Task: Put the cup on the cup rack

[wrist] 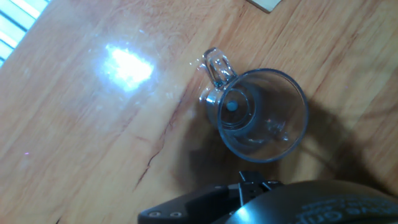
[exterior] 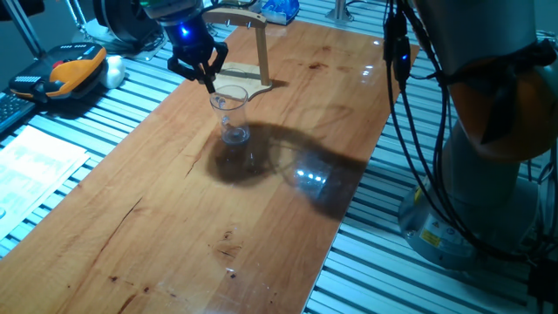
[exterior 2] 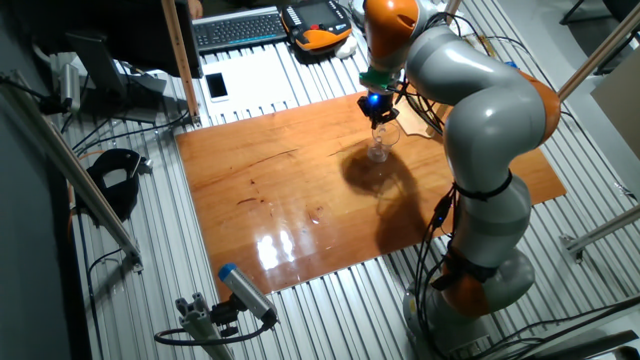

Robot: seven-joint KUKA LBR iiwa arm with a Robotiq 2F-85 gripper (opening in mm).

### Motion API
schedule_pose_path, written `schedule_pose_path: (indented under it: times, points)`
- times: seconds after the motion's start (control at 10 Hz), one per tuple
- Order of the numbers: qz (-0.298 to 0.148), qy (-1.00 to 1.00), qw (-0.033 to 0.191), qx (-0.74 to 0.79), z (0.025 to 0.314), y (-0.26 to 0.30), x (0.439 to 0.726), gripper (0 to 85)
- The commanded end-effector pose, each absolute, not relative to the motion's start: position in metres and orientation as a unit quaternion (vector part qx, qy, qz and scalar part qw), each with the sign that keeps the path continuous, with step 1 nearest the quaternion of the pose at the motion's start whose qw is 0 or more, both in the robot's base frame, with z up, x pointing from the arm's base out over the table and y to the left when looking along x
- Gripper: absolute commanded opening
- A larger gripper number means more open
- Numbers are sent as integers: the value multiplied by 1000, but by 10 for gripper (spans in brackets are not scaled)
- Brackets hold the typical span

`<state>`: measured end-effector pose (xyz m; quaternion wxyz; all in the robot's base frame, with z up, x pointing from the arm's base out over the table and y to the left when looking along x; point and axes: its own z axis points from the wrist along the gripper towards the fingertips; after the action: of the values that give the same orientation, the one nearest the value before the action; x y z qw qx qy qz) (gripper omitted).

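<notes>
The clear glass cup (exterior: 232, 117) stands upright on the wooden table (exterior: 174, 227), near the far end. It also shows in the other fixed view (exterior 2: 380, 146). The hand view looks down into it (wrist: 264, 115), with its small handle (wrist: 215, 64) pointing to the upper left. My gripper (exterior: 208, 85) hovers just above the cup's rim, not touching it; its fingers taper to one tip and hold nothing. The wooden cup rack (exterior: 259, 48) stands right behind the cup, with its flat base (exterior: 248, 87) on the table.
An orange and black handset (exterior: 68, 70) and a paper sheet (exterior: 35, 161) lie left of the table. A keyboard (exterior 2: 240, 30) lies left of the table too. The arm's base and cables (exterior: 471, 148) stand to the right.
</notes>
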<state>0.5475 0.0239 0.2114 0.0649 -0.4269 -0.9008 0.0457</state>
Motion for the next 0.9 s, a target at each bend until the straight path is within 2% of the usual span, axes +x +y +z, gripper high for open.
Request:
schedule_pose_path:
  times: [0.0,0.2,0.6,0.8]
  points:
    - [39,-903,64,-424,211,24,547,0]
    - [30,-905,52,-421,211,24,547,0]
    - [27,-899,53,-433,211,24,547,0]
    - [28,-899,47,-434,211,24,547,0]
